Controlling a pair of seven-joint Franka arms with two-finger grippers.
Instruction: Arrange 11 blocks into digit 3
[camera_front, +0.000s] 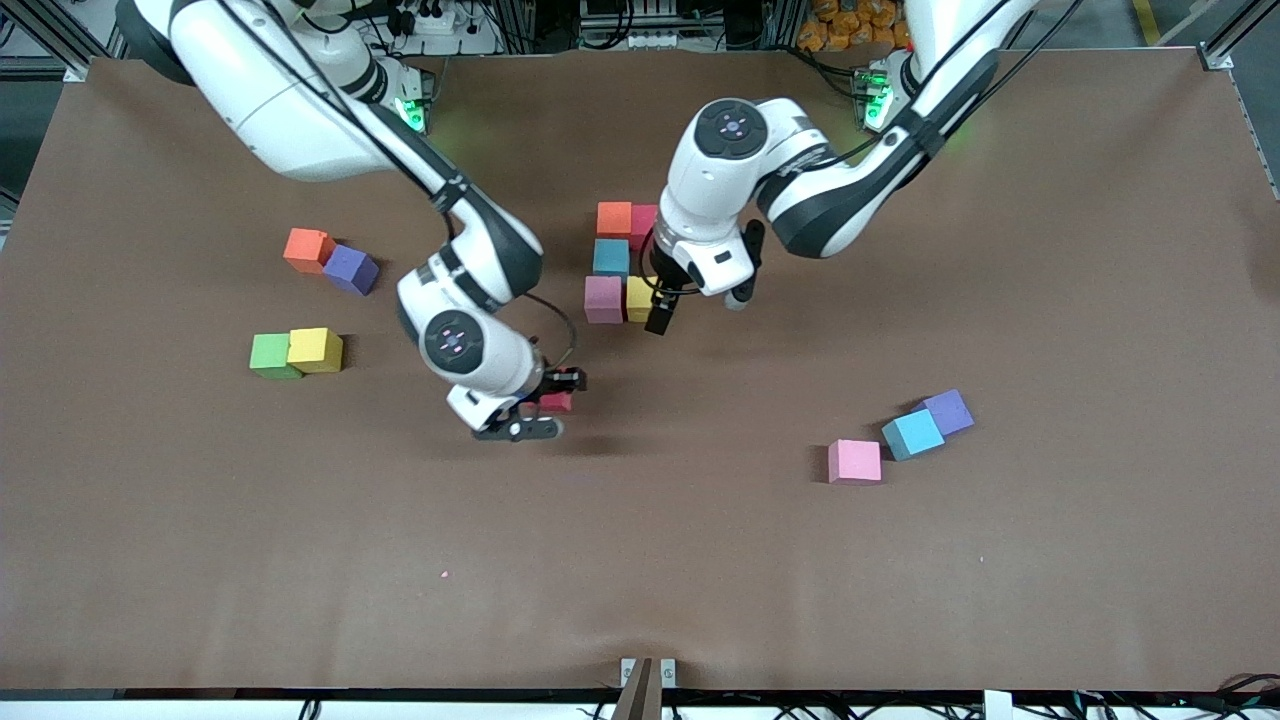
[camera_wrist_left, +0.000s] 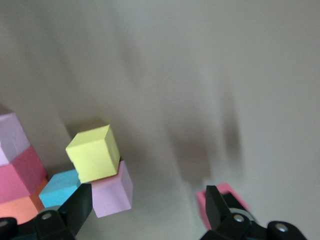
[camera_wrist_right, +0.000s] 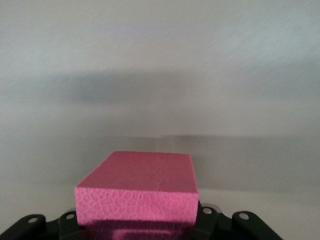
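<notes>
You had the brown table with the digit 3 only begun: six cubes sat together under the left gripper, namely an orange block, a red-pink block, a blue block, two mauve-pink blocks and a yellow block. By my count five places were left to fill.

Your left gripper hovered with its fingers spread wide and empty, right over the yellow block's edge. Your right gripper pinched a red block and was over bare table, near the cluster.

Well apart from both grippers lay loose pairs: orange cube with purple cube, green cube with yellow cube, and a pink cube, blue cube and purple cube together.
</notes>
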